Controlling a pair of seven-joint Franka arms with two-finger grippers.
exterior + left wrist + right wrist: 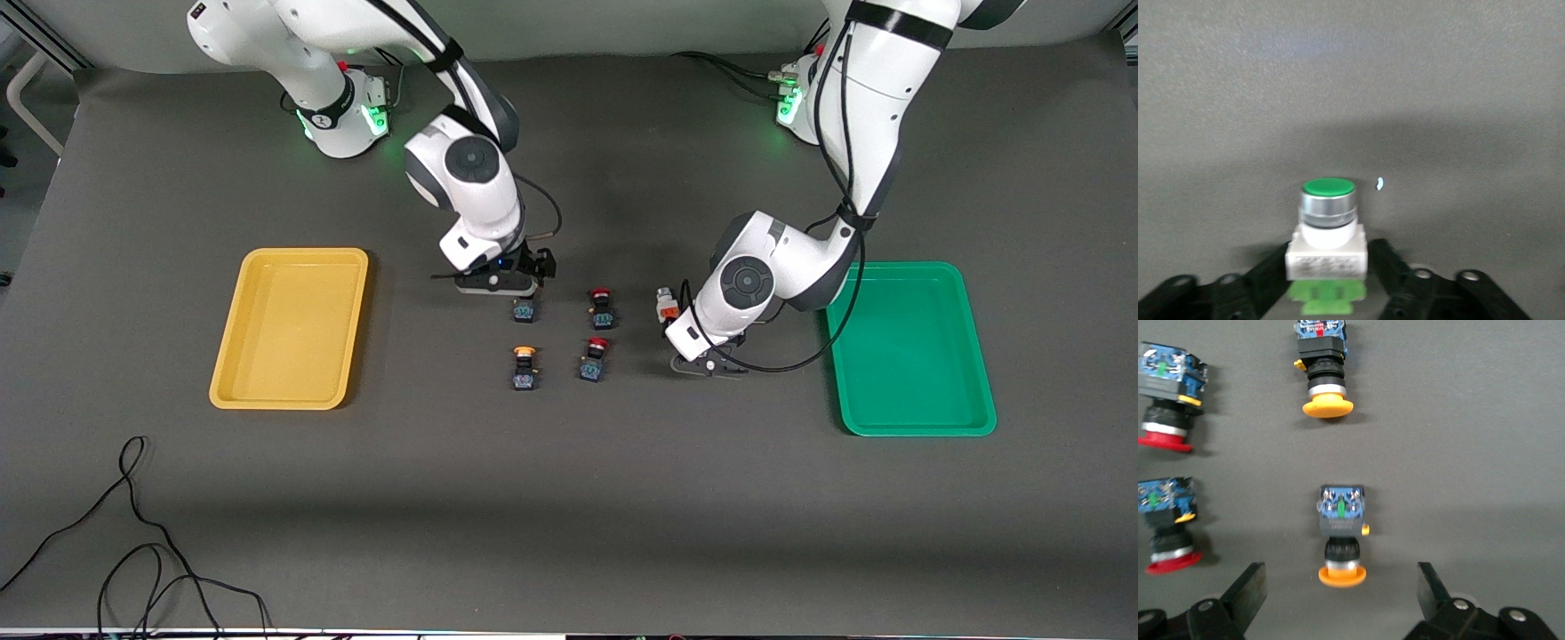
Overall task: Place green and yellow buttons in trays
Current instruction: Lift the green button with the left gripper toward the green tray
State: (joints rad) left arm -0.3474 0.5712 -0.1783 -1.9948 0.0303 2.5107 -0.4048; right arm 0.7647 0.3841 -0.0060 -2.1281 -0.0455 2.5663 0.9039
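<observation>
The left gripper (709, 363) is low at the tabletop (569, 516), just beside the green tray (916, 348) on that tray's side toward the right arm's end. In the left wrist view its jaws are closing around the whitish body of the green button (1328, 230), one black finger (1265, 280) on each side, but the button is not yet pinched between them. The button has a round green cap on a silver collar and a bright green block at its base. In the front view the button itself is hidden under the gripper.

The right gripper (498, 283) hangs low over the tabletop, between the yellow tray (293, 327) and the green tray, nearer the yellow one. Its jaws are spread wide and hold nothing. In the right wrist view the near yellow button (1343, 537) lies on its side in the gap between the two fingers, touching neither.

The second yellow button (524, 367) lies nearer the front camera than the first, also between the two trays. Two red buttons (601, 307) (594, 358) lie beside the yellow pair, on their side toward the green tray.

Both trays sit flat on the tabletop with no button in them. A loose black cable (133, 542) trails across the tabletop, nearer the front camera than the yellow tray.
</observation>
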